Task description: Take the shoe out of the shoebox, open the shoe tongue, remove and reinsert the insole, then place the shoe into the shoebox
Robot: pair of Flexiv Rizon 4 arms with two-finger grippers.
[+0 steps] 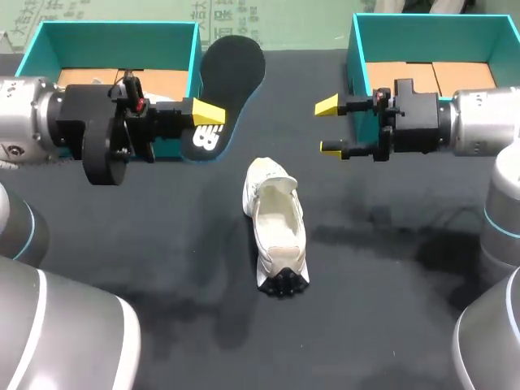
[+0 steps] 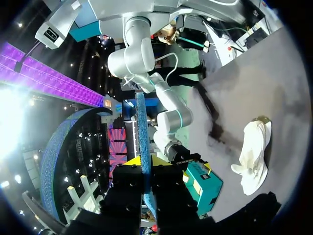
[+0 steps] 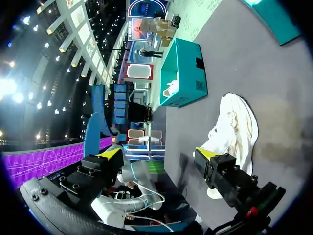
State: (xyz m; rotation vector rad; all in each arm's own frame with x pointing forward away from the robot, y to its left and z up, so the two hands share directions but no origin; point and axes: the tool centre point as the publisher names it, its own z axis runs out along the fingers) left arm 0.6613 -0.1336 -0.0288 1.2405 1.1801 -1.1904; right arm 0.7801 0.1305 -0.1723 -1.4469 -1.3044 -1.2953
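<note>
Insole out, shoe down on the counter.
The left end effector (image 2: 145,160) is clamped on the flat black foam insole (image 1: 233,73), holding it aloft beside a teal cardboard shoebox (image 1: 114,34). The right end effector (image 1: 328,126) hangs with its fingers spread. The cream-white sneaker (image 1: 275,223) lies on the dark counter (image 1: 162,268) between them.

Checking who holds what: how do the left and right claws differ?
The left claw is shut on the dark insole; the right claw is open and empty. The left claw is nearly closed, the right claw spread wide. Both hang above the table, pointing inward.
</note>
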